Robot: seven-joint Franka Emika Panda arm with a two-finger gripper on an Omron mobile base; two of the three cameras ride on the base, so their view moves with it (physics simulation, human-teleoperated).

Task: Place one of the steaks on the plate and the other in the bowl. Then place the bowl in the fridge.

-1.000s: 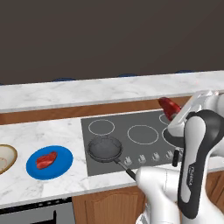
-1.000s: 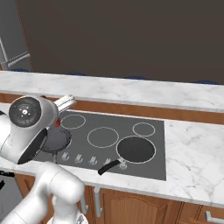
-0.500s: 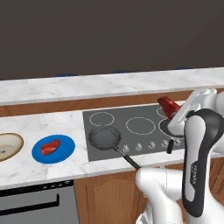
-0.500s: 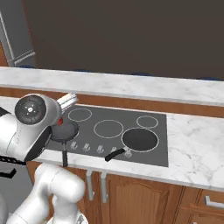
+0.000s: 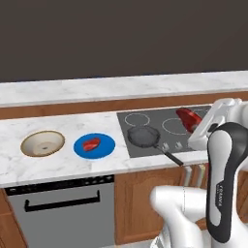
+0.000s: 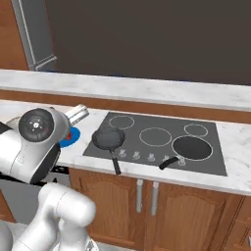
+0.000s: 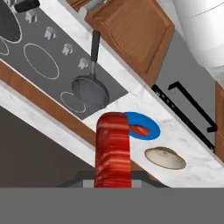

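My gripper (image 5: pixel 193 124) is shut on a red steak (image 5: pixel 188 117), held in the air near the left end of the cooktop. The hand view looks along this steak (image 7: pixel 113 151) toward the counter. The other steak (image 5: pixel 91 144) lies on the blue plate (image 5: pixel 105 147), left of the cooktop. The plate (image 7: pixel 151 130) with its steak (image 7: pixel 139 130) also appears in the hand view. Left of the plate stands the tan bowl (image 5: pixel 42 143), with nothing in it; the bowl (image 7: pixel 165 158) lies beyond the plate in the hand view. A part of the grey fridge (image 6: pixel 34 34) rises at the far left.
A small dark frying pan (image 5: pixel 143 136) sits on the cooktop's (image 6: pixel 157 137) front left burner, handle pointing off the front edge. A second dark pan (image 6: pixel 191 147) rests on the front right burner. An oven with a black handle (image 5: pixel 63 202) is under the plate.
The whole picture has shifted right: the base has driven left along the counter. Bowl and plate have come further into view. The steak stays in my shut gripper.
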